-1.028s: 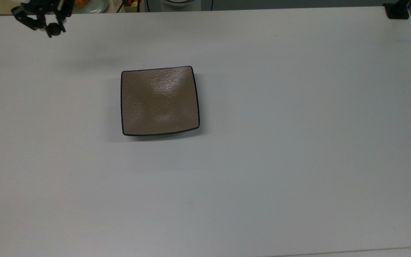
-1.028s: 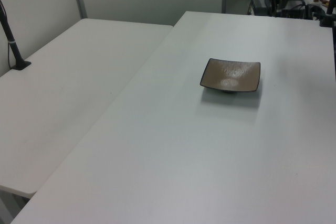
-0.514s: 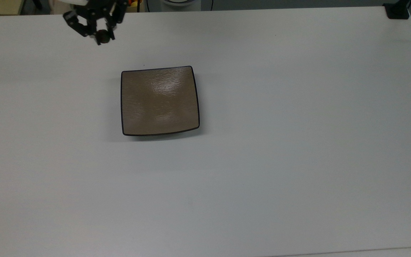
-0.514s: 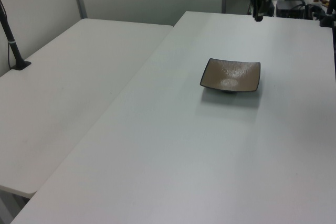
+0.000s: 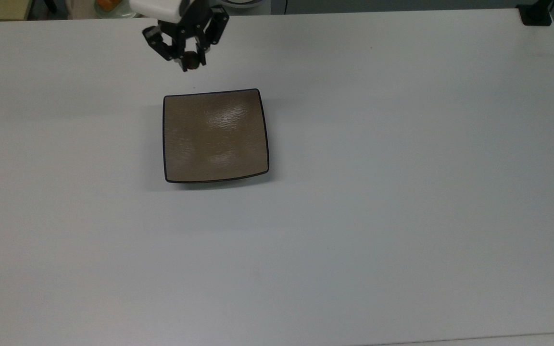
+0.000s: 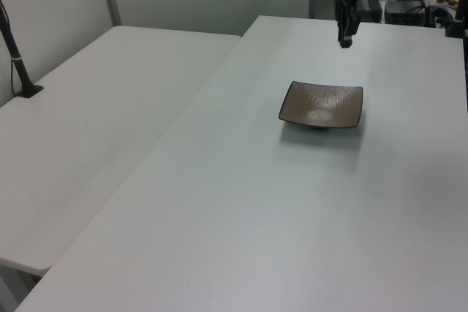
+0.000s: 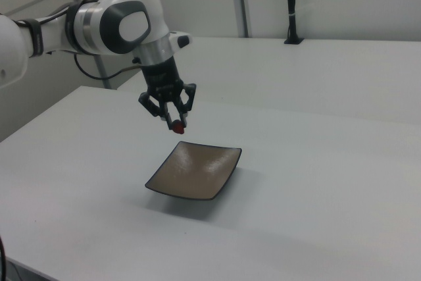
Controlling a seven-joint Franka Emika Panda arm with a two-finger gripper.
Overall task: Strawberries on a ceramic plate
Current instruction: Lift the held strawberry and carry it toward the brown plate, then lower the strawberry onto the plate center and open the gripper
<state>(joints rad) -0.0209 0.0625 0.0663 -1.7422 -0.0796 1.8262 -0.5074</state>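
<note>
A square tan-brown ceramic plate (image 5: 215,136) (image 6: 322,104) (image 7: 196,170) with a thin dark rim lies on the white table. My gripper (image 5: 190,61) (image 6: 345,40) (image 7: 177,126) hangs in the air beyond the plate's far edge in the top view, above its far left corner in the right view. It is shut on a tiny red strawberry (image 7: 177,127) (image 5: 190,60), which sits between the black fingertips. The plate's surface is bare.
The white table (image 5: 378,192) spreads wide around the plate. A second white table (image 6: 102,107) adjoins it on the left view's left. A black post base (image 5: 535,14) stands at the top view's far right corner. A dish with orange food (image 5: 106,6) sits past the far edge.
My gripper has carried the strawberry rightward across the top view, from the far left corner to just beyond the plate's far edge. The plate has not moved.
</note>
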